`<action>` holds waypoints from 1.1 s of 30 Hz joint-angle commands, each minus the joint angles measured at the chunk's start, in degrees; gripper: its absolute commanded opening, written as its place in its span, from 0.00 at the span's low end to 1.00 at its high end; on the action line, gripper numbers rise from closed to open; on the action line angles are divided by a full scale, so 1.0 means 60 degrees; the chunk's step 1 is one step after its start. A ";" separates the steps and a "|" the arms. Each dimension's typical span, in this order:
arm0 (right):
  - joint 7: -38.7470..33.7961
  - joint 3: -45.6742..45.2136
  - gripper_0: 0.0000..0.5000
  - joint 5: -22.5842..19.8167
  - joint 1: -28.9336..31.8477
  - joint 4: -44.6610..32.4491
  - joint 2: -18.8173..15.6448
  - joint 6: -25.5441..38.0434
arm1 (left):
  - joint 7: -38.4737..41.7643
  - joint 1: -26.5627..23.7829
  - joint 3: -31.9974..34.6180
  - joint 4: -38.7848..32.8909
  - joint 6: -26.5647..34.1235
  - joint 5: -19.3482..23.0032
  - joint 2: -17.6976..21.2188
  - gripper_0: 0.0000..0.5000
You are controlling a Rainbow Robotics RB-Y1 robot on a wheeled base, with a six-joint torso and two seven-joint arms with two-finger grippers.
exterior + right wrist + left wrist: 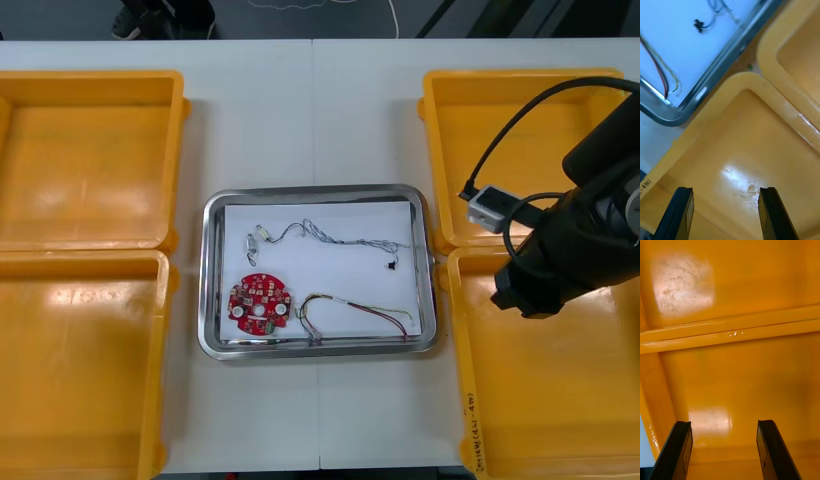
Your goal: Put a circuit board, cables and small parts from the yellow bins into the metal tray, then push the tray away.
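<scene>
The metal tray (pixel 212 300), white inside, lies at the table's middle. In it are a round red circuit board (pixel 258 303), a twisted blue and white cable (pixel 330 235), a red and yellow cable (pixel 365 310) and small metal parts (pixel 254 239). My right arm (pixel 545 270) hangs over the near right yellow bin (pixel 550 400). Its gripper (pixel 725 213) is open and holds nothing, above that bin's bare floor (pixel 752 157), with the tray's corner (pixel 673 114) beyond. My left gripper (pixel 724 450) is open over a bare yellow bin floor (pixel 741 382).
Two yellow bins (pixel 85 160) (pixel 80 370) stand left of the tray, and a far right bin (pixel 500 110) sits behind the near one. A rim ridge (pixel 730 335) divides the two left bins. Bare table lies beyond the tray's far edge.
</scene>
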 commanded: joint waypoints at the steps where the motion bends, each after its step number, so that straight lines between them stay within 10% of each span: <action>1: 0.0536 0.0386 1.00 -0.0102 -0.0606 -0.0293 0.0383 -0.0054 | 0.0673 0.0393 0.0306 -0.0270 0.0057 0.0067 0.0431 1.00; 33: 0.2499 0.4136 1.00 0.1949 -0.2949 0.0235 0.2888 -0.0229 | 0.0922 0.0861 -0.0045 -0.0153 0.0057 -0.0006 -0.0536 1.00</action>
